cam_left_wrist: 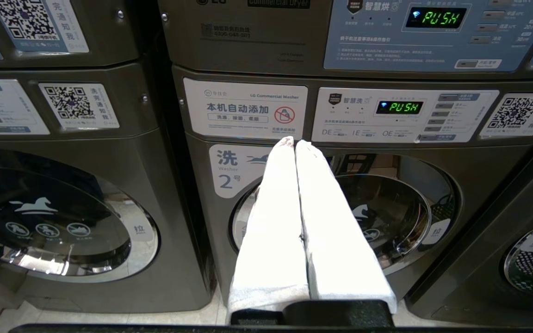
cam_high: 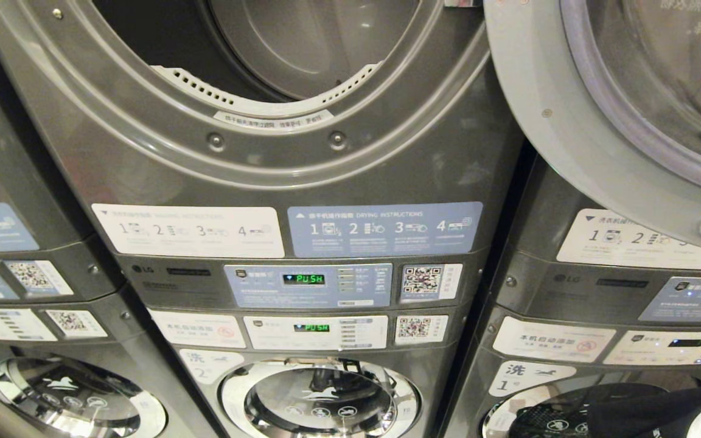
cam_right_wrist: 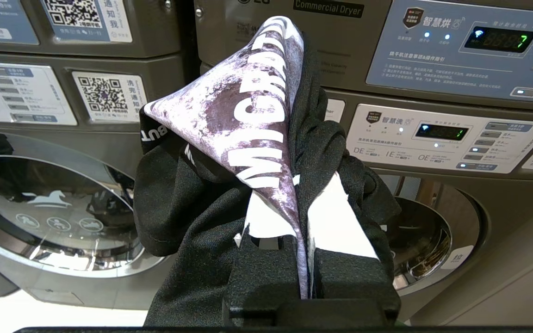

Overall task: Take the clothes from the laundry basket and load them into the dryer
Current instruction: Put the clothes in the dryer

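Between the right pincer's (cam_right_wrist: 306, 185) clenched white fingers (cam_right_wrist: 336, 222) hangs a black printed T-shirt (cam_right_wrist: 229, 138), bunched before the grey stacked washer-dryer unit (cam_right_wrist: 433, 194). Facing the same row, the left pincer (cam_left_wrist: 294, 144) is pressed closed on nothing. Above the washers, the dryer drum opening (cam_high: 277, 55) stands open, door (cam_high: 618, 109) swung right.

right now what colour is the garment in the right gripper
Black garment with a mottled purple print and white lettering, clamped in the right gripper; clearest in the right wrist view.

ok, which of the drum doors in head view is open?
The upper dryer door of the middle stack, swung out to the right, leaving its drum opening exposed. The three lower washer doors, e.g. the middle one, are closed.
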